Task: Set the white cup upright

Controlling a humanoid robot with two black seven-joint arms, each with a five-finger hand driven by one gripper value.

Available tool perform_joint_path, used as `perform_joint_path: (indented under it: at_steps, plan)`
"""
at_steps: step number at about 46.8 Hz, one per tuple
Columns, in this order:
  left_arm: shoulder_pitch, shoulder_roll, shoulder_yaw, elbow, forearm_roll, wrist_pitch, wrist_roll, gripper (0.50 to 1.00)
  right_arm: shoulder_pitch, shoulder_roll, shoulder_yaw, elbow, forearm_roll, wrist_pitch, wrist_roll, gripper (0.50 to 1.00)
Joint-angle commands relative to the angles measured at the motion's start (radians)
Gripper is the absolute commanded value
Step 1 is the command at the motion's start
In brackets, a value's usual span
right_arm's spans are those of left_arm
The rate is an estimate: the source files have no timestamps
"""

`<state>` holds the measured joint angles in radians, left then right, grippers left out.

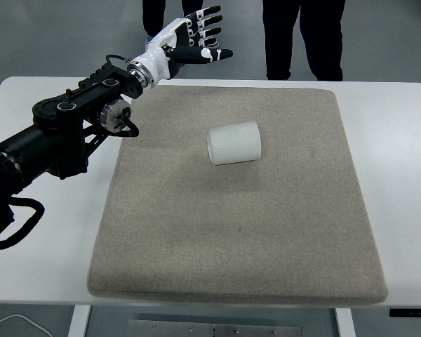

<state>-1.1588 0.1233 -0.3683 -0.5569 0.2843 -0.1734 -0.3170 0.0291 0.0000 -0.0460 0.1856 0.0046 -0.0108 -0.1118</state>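
Observation:
A white ribbed cup [233,142] lies on its side near the middle of the grey felt mat [238,232], its axis running roughly left to right. My left hand [196,38] hovers over the mat's far left edge, up and to the left of the cup and well apart from it. Its fingers [209,21] are spread, palm turned sideways, and they hold nothing. My black left arm [63,137] reaches in from the left edge. The right arm does not show.
The mat covers most of the white table [400,140]. Two people's legs [309,35] and shoes stand just beyond the table's far edge.

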Motion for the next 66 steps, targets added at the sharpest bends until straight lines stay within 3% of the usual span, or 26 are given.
perform_joint_path:
  at_steps: [1,6,11,17,28,34,47,66]
  plan:
    - [-0.036,0.019,0.055,-0.024,0.030,0.000,0.033,0.994,0.000,0.000,0.000,0.000,0.000,0.000,0.000,0.930]
    - [-0.087,0.047,0.141,-0.073,0.041,-0.001,0.088,0.994,0.000,0.000,0.000,0.000,0.000,0.000,0.000,0.930]
    - [-0.130,0.075,0.216,-0.147,0.042,0.002,0.108,0.990,0.000,0.000,0.000,0.000,0.000,0.000,0.000,0.930]
    - [-0.179,0.096,0.298,-0.236,0.042,0.045,0.150,0.988,0.000,0.000,0.000,0.000,0.000,0.000,0.000,0.930]
    - [-0.246,0.180,0.331,-0.474,0.041,0.107,0.395,0.992,0.000,0.000,0.000,0.000,0.000,0.000,0.000,0.930]
    - [-0.277,0.196,0.368,-0.534,0.039,0.129,0.475,0.992,0.000,0.000,0.000,0.000,0.000,0.000,0.000,0.930]
    - [-0.298,0.187,0.465,-0.583,0.042,0.203,0.497,0.992,0.000,0.000,0.000,0.000,0.000,0.000,0.000,0.930]
    - [-0.286,0.095,0.499,-0.543,0.157,0.276,0.497,0.986,0.000,0.000,0.000,0.000,0.000,0.000,0.000,0.930]
